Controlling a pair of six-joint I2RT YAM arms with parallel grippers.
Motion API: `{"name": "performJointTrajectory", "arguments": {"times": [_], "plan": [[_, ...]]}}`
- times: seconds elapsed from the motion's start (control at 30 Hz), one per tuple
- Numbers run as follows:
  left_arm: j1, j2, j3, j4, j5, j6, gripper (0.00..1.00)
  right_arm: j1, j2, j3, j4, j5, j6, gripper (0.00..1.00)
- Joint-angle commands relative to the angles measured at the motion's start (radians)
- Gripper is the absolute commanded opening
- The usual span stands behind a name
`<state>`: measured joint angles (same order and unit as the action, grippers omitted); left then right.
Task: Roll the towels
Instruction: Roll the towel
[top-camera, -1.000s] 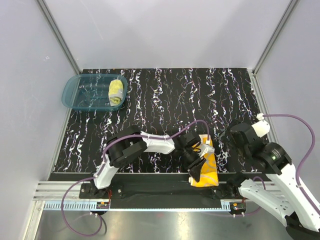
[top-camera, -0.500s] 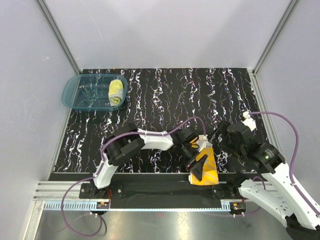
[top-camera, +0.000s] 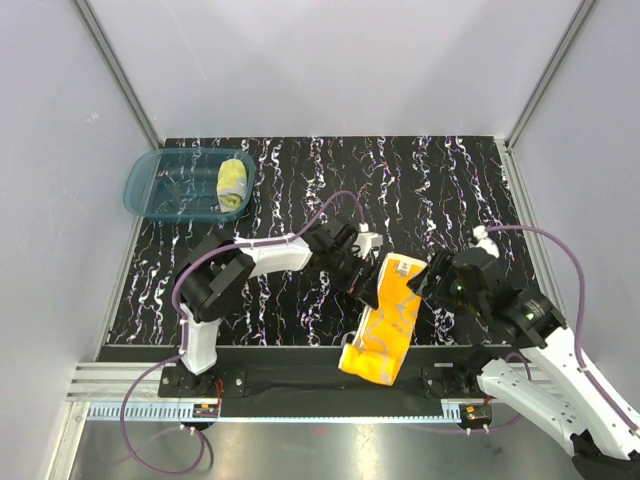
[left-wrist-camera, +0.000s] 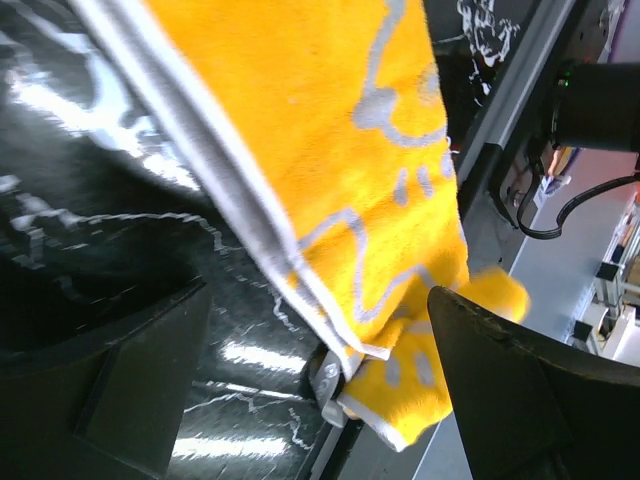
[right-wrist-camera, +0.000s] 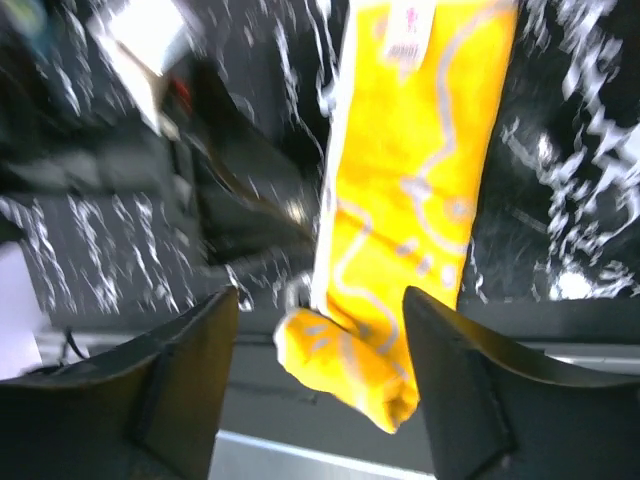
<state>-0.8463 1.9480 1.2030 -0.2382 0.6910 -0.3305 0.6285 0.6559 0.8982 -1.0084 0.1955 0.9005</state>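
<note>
The orange towel with a grey line pattern lies lengthwise at the table's front. Its bunched near end hangs over the front edge. My left gripper stands open by the towel's far left edge. In the left wrist view the towel fills the space beyond the open gripper. My right gripper is open beside the towel's far right corner. In the right wrist view the towel's overhanging end shows between the spread fingers. A rolled pale yellow towel lies in the basin.
The translucent teal basin sits at the table's far left corner. The metal rail runs along the front edge under the towel's overhanging end. Grey walls enclose the black marbled table.
My left gripper opened, let go of the orange towel and drew back a little. The towel now lies longer, its near end over the edge. My right gripper came left to it.
</note>
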Motion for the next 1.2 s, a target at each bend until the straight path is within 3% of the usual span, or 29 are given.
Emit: {"name": "performJointTrajectory", "arguments": {"times": [0.0, 0.17, 0.27, 0.5, 0.73, 0.97, 1.17], "plan": [[0.041, -0.040, -0.019, 0.020, -0.042, 0.025, 0.99, 0.000, 0.013, -0.100, 0.047, -0.143, 0.015, 0.72], [0.067, -0.032, -0.008, 0.037, -0.038, 0.022, 0.99, 0.019, 0.028, -0.215, 0.154, -0.347, -0.043, 0.58], [0.101, -0.044, 0.000, 0.050, -0.057, 0.016, 0.99, 0.104, 0.054, -0.203, 0.177, -0.372, -0.058, 0.56], [0.191, -0.112, -0.040, 0.068, -0.103, 0.001, 0.99, 0.344, 0.157, -0.231, 0.175, -0.272, 0.040, 0.79], [0.230, -0.241, -0.164, 0.108, -0.183, -0.064, 0.99, 0.461, 0.321, -0.255, 0.223, -0.245, 0.078, 0.78], [0.230, -0.443, -0.351, 0.149, -0.206, -0.130, 0.99, 0.481, 0.396, -0.298, 0.324, -0.274, 0.083, 0.66], [0.230, -0.540, -0.428, 0.128, -0.217, -0.128, 0.99, 0.482, 0.379, -0.355, 0.430, -0.379, 0.084, 0.37]]}}
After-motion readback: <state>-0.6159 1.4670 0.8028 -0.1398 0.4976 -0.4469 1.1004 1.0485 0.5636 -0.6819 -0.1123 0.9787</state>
